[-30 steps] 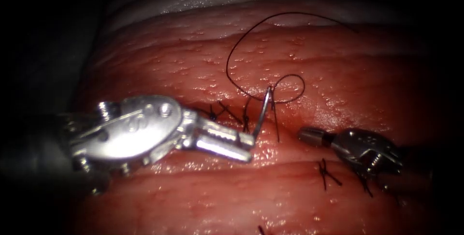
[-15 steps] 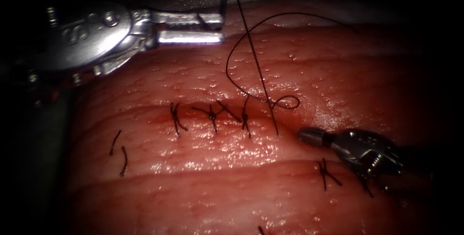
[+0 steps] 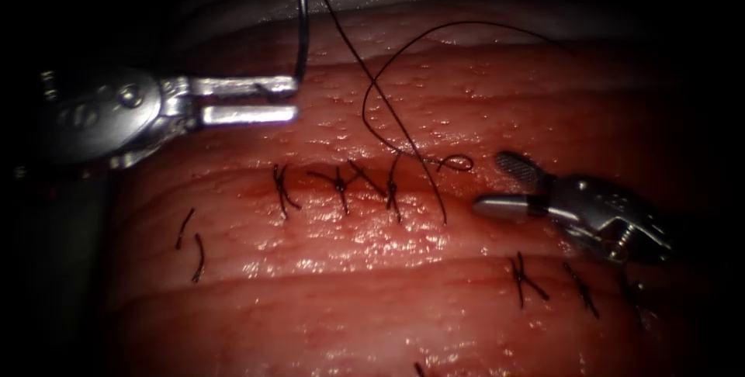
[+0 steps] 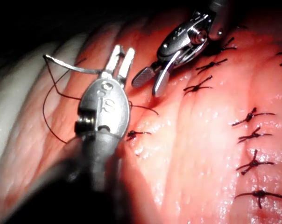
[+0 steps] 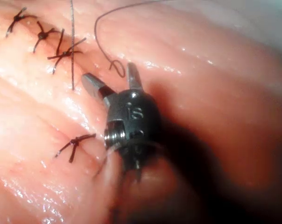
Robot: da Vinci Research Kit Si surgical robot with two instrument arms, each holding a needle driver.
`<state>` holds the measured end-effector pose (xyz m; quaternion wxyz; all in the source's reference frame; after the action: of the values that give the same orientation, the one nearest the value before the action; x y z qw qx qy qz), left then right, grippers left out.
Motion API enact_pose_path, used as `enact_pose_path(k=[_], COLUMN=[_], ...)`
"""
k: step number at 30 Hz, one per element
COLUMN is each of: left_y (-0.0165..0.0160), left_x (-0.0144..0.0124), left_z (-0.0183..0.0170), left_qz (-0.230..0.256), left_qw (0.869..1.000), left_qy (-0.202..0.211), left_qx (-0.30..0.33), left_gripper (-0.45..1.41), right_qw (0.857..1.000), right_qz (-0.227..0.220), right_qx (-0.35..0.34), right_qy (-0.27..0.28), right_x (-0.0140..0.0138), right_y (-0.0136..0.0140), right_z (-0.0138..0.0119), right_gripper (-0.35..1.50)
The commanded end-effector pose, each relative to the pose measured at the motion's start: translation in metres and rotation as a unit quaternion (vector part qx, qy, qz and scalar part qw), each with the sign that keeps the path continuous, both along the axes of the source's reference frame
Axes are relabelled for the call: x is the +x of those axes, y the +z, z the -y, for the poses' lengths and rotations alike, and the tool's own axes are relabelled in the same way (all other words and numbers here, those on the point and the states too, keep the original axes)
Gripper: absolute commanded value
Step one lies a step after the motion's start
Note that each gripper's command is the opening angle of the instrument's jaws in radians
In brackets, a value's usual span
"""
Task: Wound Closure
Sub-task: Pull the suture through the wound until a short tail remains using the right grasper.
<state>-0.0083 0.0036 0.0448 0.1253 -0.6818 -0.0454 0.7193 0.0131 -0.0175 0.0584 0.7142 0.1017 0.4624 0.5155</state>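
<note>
One needle (image 3: 299, 28), gripped near its point in the closed left tool (image 3: 295, 99), held clear of the tissue (image 3: 372, 299) near its far left edge. Pulls thread (image 3: 388, 113) through beside three stitches (image 3: 340, 183) on the cut (image 3: 256, 183). Right tool (image 3: 490, 184) wide open, empty. Next, probably: taking up the slack loop (image 3: 458, 163).

Light pools at the centre of the tissue (image 3: 434, 268) in the endoscope view and falls to black at every edge; wet glints sparkle just below the cut (image 3: 326, 183); glare flares on the left tool (image 3: 295, 99), clamped on the needle (image 3: 299, 28), and on the spread-jawed right tool (image 3: 492, 184); both wrist views are strongly lit; the right tool casts a deep shadow on the tissue beside it.
</note>
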Motion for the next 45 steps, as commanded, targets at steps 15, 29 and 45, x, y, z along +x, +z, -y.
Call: enact_pose_path(k=[15,29,45], left_y=[0.0018,0.003,0.0037], left_x=[0.0005,0.001,0.0028], left_z=[0.0036,0.006,0.0088], left_qz=[0.007,0.01,-0.004], left_qw=[1.0,1.0,0.999], left_qy=[-0.012,-0.016,-0.016], left_qx=[0.005,0.009,0.03], left_gripper=[-0.45,-0.45,-0.45], right_qw=[0.999,0.998,0.994], right_qz=[-0.007,-0.001,-0.034], right_qx=[0.01,0.022,0.026], right_qy=[-0.04,-0.051,-0.097], right_x=[0.0053,0.0058,0.0105], right_y=[0.0004,0.0001,-0.0099], right_z=[0.0033,0.0039,0.0099], right_gripper=[1.11,-0.35,-0.35])
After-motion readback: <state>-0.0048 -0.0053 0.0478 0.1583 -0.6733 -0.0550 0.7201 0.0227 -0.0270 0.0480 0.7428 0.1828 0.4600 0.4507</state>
